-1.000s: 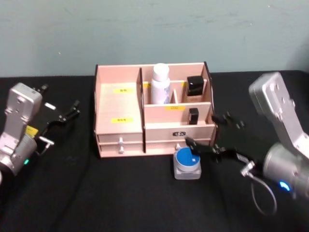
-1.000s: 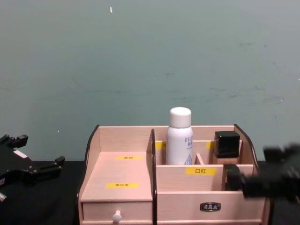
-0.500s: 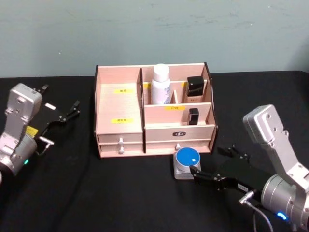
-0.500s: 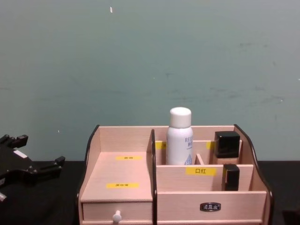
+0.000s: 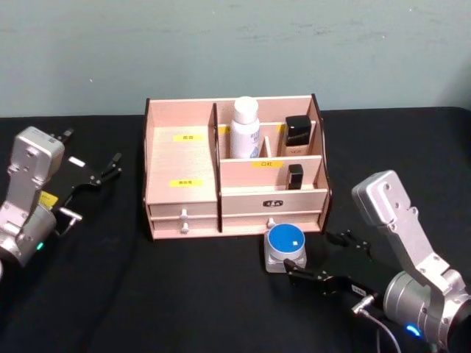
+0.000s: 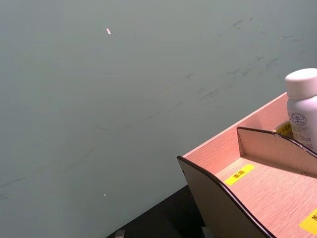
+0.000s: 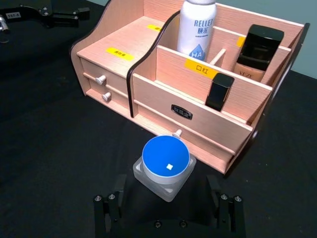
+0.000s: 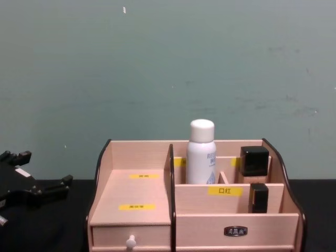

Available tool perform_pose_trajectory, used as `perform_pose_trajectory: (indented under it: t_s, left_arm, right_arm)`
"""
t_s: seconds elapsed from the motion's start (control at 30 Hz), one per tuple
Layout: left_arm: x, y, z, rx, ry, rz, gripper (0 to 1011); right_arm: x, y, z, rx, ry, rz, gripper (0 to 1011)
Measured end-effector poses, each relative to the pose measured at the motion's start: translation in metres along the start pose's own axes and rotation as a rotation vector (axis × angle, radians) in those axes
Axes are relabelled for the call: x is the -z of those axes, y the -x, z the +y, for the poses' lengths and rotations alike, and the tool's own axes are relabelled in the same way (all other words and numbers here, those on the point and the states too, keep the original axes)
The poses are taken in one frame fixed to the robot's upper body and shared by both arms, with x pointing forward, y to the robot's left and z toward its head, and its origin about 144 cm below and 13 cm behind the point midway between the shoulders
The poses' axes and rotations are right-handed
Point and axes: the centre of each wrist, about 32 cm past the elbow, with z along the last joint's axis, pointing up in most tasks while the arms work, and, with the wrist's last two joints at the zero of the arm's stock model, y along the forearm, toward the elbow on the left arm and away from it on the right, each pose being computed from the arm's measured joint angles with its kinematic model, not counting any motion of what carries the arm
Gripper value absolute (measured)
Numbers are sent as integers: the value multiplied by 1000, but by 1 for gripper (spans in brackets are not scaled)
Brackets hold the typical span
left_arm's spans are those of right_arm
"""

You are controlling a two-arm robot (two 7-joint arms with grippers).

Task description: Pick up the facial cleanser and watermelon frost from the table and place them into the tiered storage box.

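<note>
Black tabletop (image 5: 184, 294), teal wall (image 5: 221, 44). Blue-lidded translucent jar (image 5: 285, 246) fronts pinkish-wood tiered storage box (image 5: 180, 158), right gripper (image 5: 313, 254) unclenched just beside; left gripper (image 5: 93, 145) unclenched, box's left.

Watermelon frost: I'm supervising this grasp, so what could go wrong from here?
1. The watermelon frost sits close to the drawer knob of the tiered storage box; the open right end effector could bump it.
2. Its square base sits cornerwise to the fingers, so it may twist on closing.
Left end effector is parked.
</note>
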Motion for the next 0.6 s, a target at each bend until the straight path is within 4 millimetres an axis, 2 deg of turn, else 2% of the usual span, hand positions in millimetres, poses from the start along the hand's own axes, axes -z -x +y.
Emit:
perform_pose_trajectory:
  t_s: [0.6]
  left_arm:
    - [0,0,0,0,0,0,1001]
  right_arm:
    - [5,-2,26,-25,0,-4,1000]
